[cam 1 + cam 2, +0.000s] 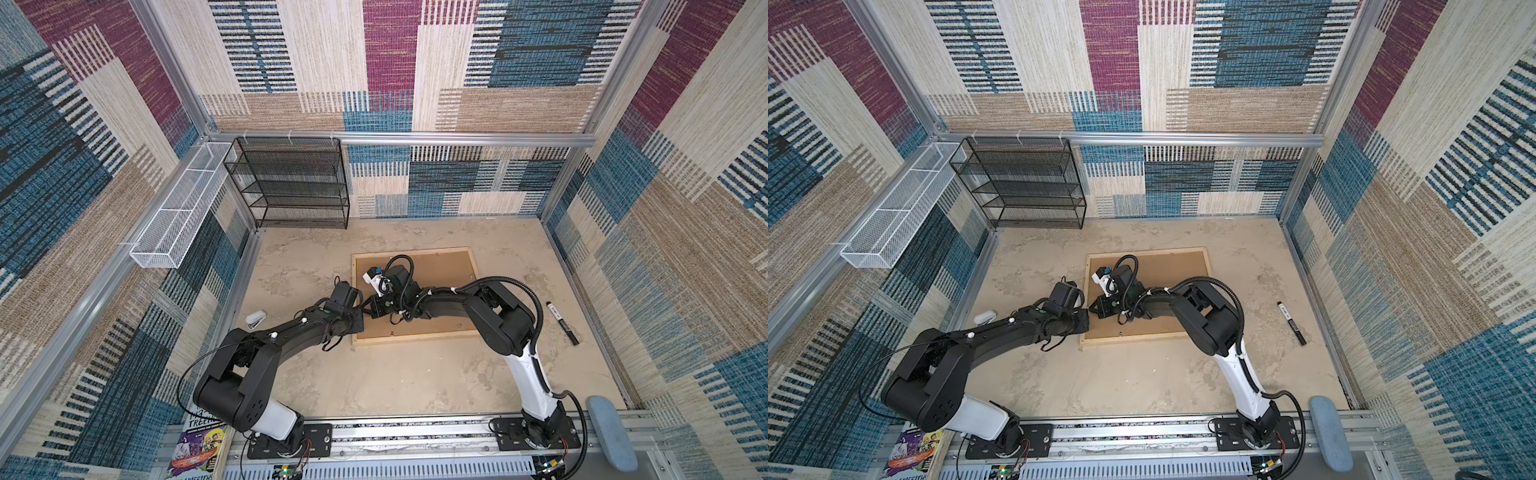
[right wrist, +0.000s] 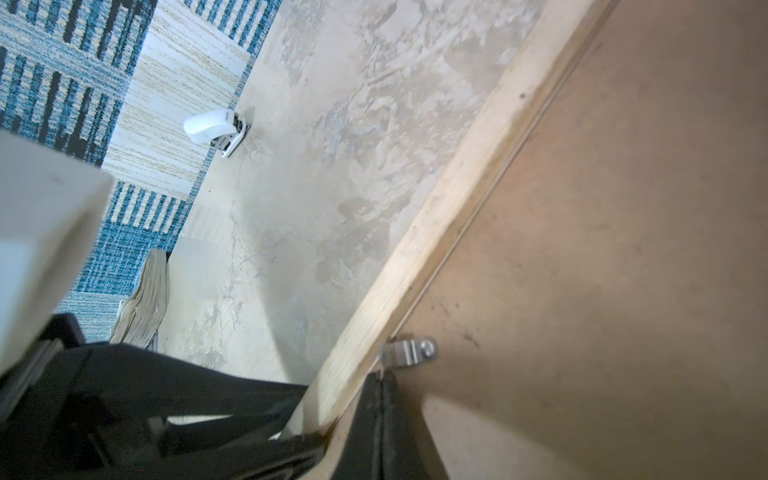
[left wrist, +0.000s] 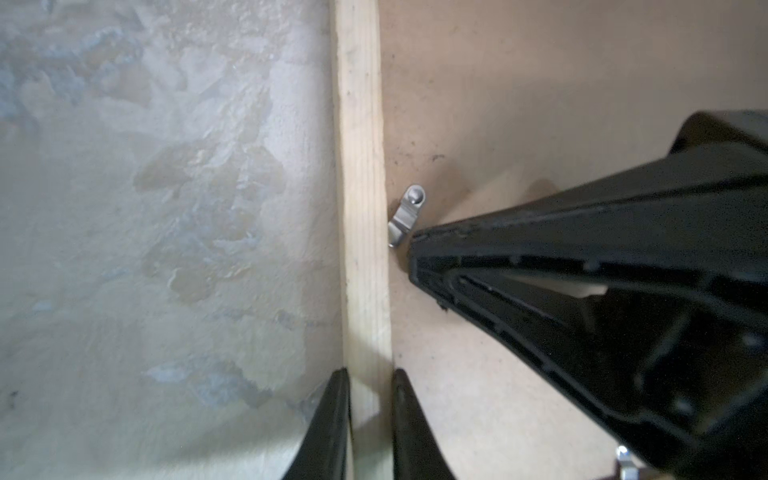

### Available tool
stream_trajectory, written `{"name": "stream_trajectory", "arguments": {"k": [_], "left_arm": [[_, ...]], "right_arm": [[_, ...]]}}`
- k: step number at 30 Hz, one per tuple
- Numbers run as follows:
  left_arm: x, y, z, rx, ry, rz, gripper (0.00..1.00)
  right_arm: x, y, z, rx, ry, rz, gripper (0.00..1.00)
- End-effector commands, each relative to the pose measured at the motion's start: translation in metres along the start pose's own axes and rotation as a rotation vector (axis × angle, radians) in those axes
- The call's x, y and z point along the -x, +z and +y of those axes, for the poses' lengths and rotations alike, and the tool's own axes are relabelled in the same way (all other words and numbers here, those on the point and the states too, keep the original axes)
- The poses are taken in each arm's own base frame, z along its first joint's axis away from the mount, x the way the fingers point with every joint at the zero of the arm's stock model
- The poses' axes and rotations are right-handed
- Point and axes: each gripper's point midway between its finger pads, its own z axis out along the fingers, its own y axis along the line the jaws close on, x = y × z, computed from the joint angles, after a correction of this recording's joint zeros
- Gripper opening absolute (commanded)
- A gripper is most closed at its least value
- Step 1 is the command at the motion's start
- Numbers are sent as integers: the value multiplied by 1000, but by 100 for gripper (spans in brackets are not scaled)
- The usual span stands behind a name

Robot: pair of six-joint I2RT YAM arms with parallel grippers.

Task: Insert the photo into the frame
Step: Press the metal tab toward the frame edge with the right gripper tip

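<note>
Frame (image 1: 415, 337) lies flat, back side up, in the middle of the surface (image 1: 415, 382). I think its thin wood strips are stiff and light, so a side strip is a good place to hold. A brown backing board (image 1: 440, 274) fills it. No photo shows; it may be under the board, I cannot tell. Paper would bend easily, so hold it by an edge. The left pincer (image 3: 369, 376) hugs one strip, a finger on each side. The right pincer (image 3: 415, 249) is shut tight, its tip just beside a small metal clip (image 3: 408, 216).
</note>
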Motion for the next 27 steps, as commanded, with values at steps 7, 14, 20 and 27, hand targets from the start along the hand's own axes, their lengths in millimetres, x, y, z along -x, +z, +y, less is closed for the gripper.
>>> {"name": "stream_trajectory", "arguments": {"k": [7, 14, 20, 27], "left_arm": [[-18, 1, -4, -31, 36, 81, 5], [-19, 0, -6, -44, 41, 84, 4], [-19, 0, -9, -56, 49, 88, 4], [-18, 0, -15, -73, 64, 84, 4]], "right_arm": [[-6, 3, -17, -73, 61, 7, 3], [-2, 9, -34, -159, 108, 5, 0], [-9, 12, -50, -222, 178, 3, 0], [-10, 16, -51, -199, 244, -34, 0]]}}
